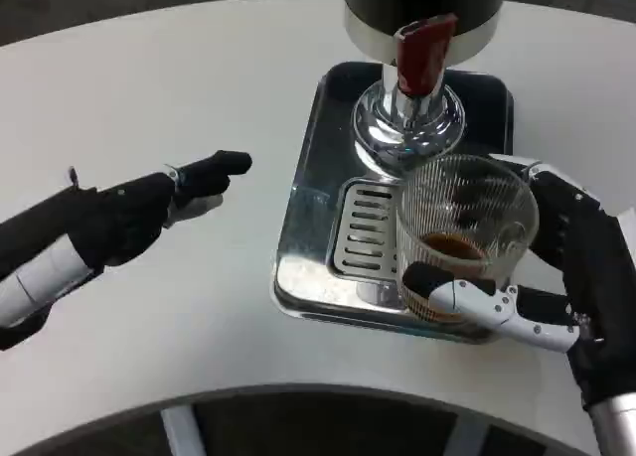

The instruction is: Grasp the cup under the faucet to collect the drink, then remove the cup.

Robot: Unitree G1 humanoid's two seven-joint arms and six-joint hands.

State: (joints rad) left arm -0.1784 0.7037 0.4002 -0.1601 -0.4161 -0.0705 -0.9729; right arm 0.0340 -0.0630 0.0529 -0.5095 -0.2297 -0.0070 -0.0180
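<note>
- One cup [465, 232], one dispenser [422, 14] with one red tap lever [424, 51], one steel tray [316, 163] with one slotted grate [366, 228] show on the white table [149, 98], with two hands above it.
- The right hand [556, 277] comes in from the picture's right edge and wraps the cup: a white and black finger [467, 295] crosses the near side of the glass low down, and others curve round its far right side. It is clamped on the cup.
- The left hand [149, 213] is held above the table to the left of the tray, well apart from it, its forearm running off the left edge.
- This hand holds nothing. Its dark fingers [214, 168] reach toward the tray, lying close together and roughly straight.
- The cup is clear ribbed glass, wide-mouthed and upright. A shallow pool of dark brown drink sits at its bottom.
- It is over the tray's near right part, beside and partly over the grate, in front of the chrome base [409, 118] of the dispenser and just nearer than the tap lever.
- I cannot tell whether the cup rests on the tray or is lifted off it.
- The dispenser is dark with a pale band at its bottom, and stands at the far end of the tray.
</note>
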